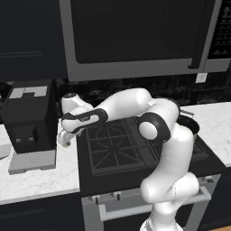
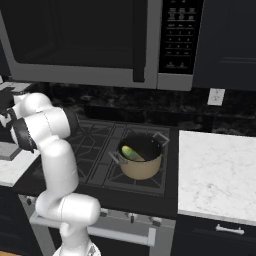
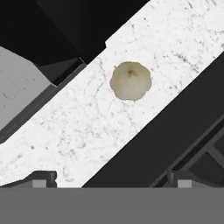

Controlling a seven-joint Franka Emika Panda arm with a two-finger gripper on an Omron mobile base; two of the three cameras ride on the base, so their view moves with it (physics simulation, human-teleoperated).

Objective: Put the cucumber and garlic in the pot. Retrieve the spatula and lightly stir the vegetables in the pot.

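On the counter (image 3: 78, 131) below our open gripper (image 3: 109, 183), the garlic (image 3: 130, 81) looks light, firm, roundish; we'd pinch its middle.

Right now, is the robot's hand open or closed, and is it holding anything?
Hand: open, holding nothing; it hovers over the garlic on the counter.
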